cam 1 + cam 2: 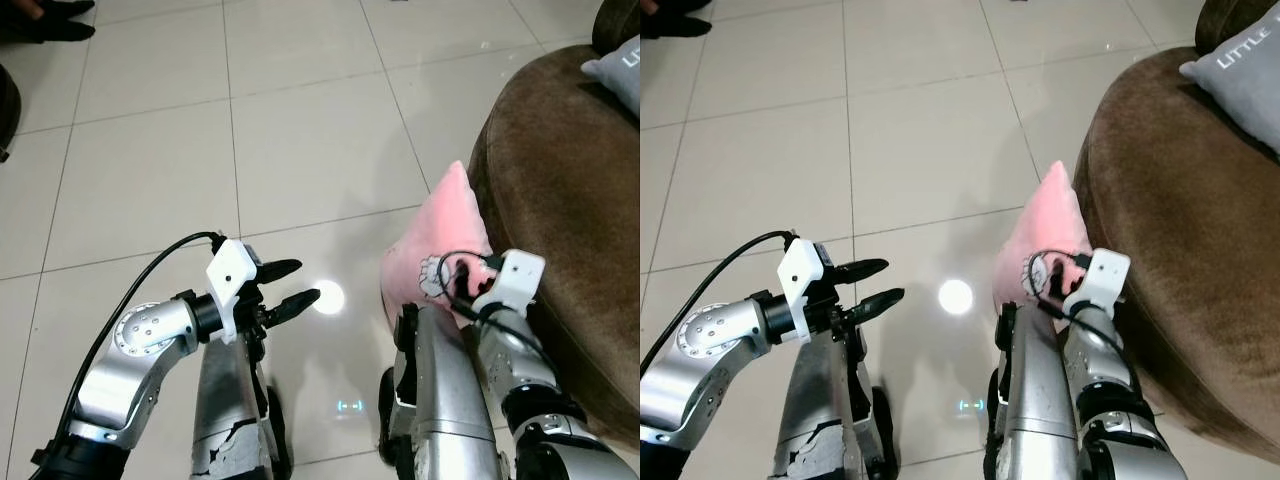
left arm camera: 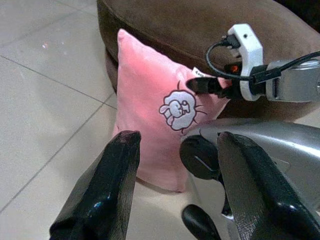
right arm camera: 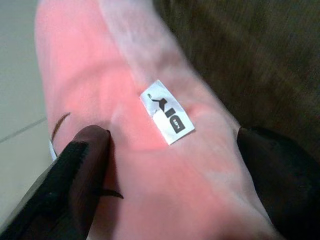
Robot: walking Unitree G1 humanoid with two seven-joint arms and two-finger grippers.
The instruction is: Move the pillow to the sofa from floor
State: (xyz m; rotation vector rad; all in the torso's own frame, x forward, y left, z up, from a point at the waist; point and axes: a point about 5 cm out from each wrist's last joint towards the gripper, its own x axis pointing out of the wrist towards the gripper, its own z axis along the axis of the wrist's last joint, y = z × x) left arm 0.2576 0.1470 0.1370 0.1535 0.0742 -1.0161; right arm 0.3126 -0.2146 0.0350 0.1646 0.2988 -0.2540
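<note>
A pink pillow (image 1: pixel 445 225) with a small sheep picture (image 2: pixel 181 107) stands on edge on the tiled floor and leans against the brown sofa (image 1: pixel 570 180). My right gripper (image 3: pixel 172 145) is open and straddles the pillow's upper edge near its white label (image 3: pixel 167 112), with one black finger on each side. The finger on the pillow's front (image 2: pixel 200 85) touches the fabric. My left gripper (image 1: pixel 290 285) is open, held over the floor to the left of the pillow, clear of it and pointing toward it.
A grey cushion (image 1: pixel 1240 80) lies on the sofa seat at the far right. A person's dark shoes (image 1: pixel 50 20) are at the far left corner, and a dark object (image 1: pixel 5 110) is at the left edge. My own legs (image 1: pixel 440 400) stand close to the pillow's base.
</note>
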